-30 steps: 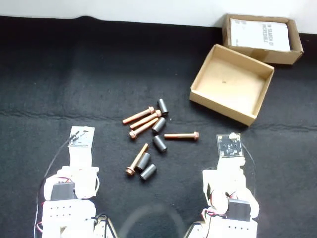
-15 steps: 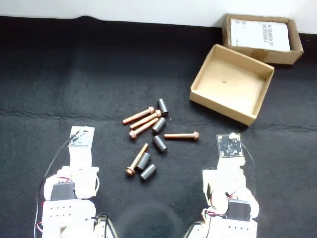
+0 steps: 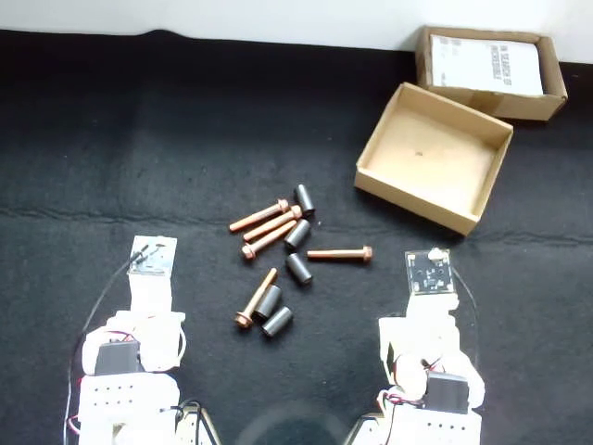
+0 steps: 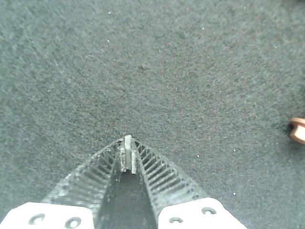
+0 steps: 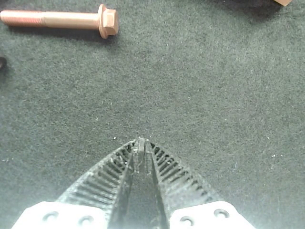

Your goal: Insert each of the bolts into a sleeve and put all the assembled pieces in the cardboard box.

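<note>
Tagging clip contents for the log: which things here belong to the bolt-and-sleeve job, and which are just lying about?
Job: five copper bolts, five dark sleeves, open cardboard box, left gripper and right gripper, both shut.
Lying about: second box holding a printed sheet, black cloth.

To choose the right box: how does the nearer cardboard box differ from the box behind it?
The nearer cardboard box is empty; the farther box holds a printed sheet. The nearer one looks larger and lies turned; the farther one lies nearly square. Both are open brown cardboard.
</note>
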